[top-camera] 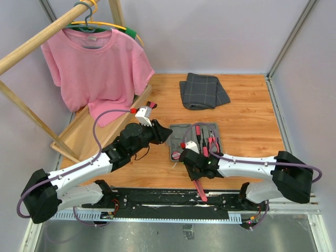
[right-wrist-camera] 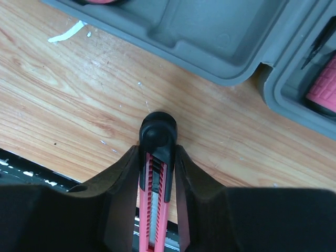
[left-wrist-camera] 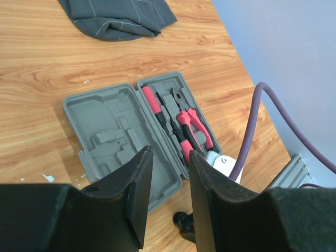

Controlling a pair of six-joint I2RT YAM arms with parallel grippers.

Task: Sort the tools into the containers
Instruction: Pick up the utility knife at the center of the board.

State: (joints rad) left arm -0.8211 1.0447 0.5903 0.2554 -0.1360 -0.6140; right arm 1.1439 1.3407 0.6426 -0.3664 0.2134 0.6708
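Fingers of the right gripper (right-wrist-camera: 157, 152) clamp the red utility knife (right-wrist-camera: 156, 210), long axis 6 to 12 o'clock in the wrist view, with the tool case (right-wrist-camera: 210, 42) just ahead at 12 o'clock.

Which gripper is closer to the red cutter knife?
Right. The right gripper is shut on the red cutter knife, just off the gray tool case. The left gripper hangs open at the case's left edge, apart from the knife.

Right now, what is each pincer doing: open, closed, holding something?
Left pincer: open, empty, above the grey tool case.
Right pincer: closed on a red utility knife.
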